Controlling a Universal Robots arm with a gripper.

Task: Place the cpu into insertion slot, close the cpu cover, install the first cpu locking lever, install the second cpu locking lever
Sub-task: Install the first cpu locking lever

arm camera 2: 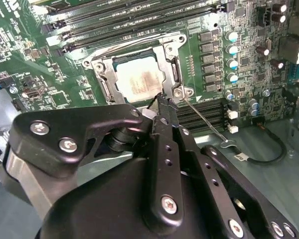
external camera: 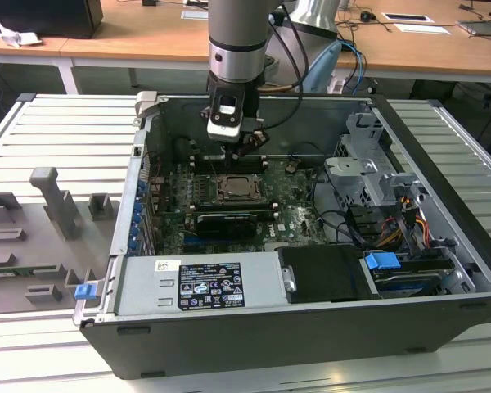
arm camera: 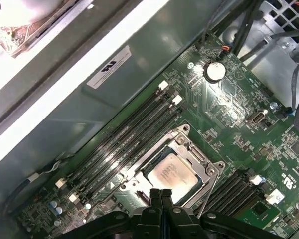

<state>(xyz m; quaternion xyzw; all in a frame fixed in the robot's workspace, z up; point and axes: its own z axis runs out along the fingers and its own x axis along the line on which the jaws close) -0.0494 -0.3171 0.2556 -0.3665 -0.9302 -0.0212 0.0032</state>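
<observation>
The cpu [arm camera 2: 139, 79] lay flat in the slot [arm camera 2: 117, 67], with the cover [arm camera 2: 105, 84] down around it. A thin lever [arm camera 2: 204, 122] ran out from the cover's corner. The gripper [arm camera 2: 162, 99] hung at that corner, its fingers pressed together with nothing between them. Around lay the green board [arm camera 2: 209, 20], inside the open case [external camera: 311, 327].

cpu [arm camera: 170, 175] seated, cpu cover [arm camera: 198, 158] down — tool [arm camera: 161, 192] pinched closed, just beside.

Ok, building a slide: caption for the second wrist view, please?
Shut gripper at the corner of the closed metal cover, chip seated in its window.
</observation>
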